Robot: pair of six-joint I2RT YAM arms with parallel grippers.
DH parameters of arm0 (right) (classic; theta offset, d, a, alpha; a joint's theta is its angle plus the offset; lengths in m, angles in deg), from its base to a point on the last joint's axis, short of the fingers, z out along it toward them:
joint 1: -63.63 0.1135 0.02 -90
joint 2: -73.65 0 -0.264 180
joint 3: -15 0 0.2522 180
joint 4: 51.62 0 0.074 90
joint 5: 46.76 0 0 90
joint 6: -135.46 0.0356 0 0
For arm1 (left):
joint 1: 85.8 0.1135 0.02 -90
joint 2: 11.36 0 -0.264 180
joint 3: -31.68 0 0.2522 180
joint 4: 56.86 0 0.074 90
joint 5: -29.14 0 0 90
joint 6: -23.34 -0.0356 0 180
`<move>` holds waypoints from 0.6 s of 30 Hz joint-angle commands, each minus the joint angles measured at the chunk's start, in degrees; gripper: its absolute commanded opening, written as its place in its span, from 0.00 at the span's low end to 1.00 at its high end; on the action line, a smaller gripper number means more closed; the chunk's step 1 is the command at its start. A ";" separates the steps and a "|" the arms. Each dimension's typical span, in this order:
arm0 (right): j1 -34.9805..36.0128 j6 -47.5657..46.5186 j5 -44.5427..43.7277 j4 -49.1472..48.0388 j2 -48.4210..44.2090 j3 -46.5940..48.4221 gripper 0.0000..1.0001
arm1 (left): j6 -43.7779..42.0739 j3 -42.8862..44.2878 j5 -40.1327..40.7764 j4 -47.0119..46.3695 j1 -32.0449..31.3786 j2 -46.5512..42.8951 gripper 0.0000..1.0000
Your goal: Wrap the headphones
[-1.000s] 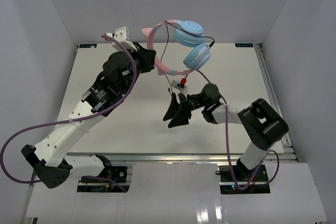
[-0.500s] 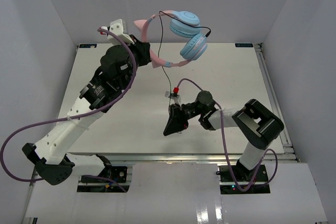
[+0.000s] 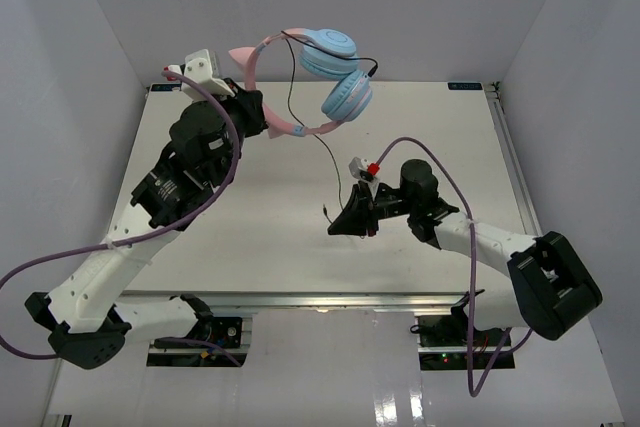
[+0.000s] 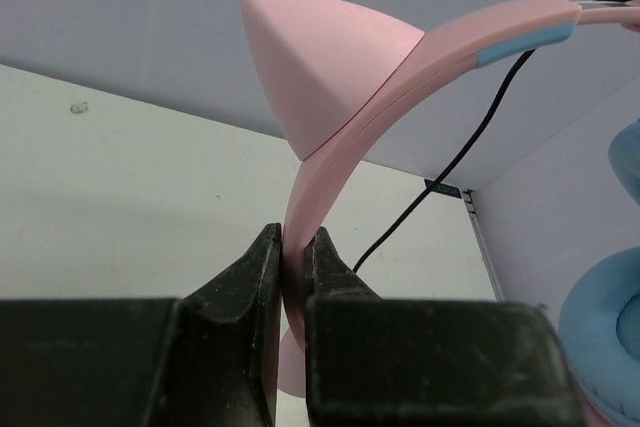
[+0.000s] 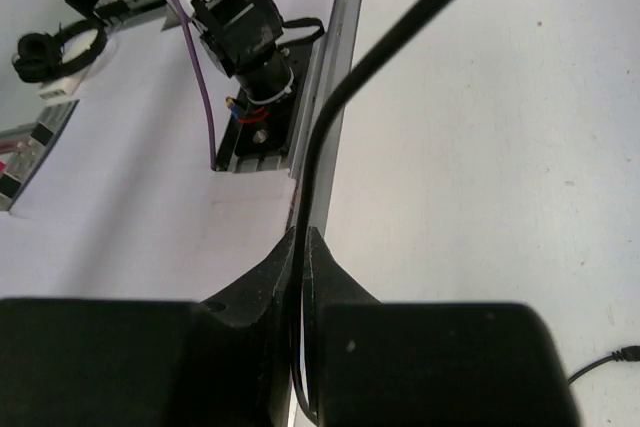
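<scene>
A white, matte surface fills the middle of the enclosure. Three plain pale-grey walls box it in: a back wall, a left wall and a right wall. Metal rails frame its near and right edges. Small dark labels sit at its two far corners. Below the near rail, a glossy white panel catches soft reflections. The light is even and diffuse, with only faint shadows.
</scene>
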 commanded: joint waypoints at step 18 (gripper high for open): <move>9.93 -56.34 -44.74 59.51 -13.62 19.75 0.08 | 0.25 -8.17 -4.58 -4.40 15.02 7.38 0.00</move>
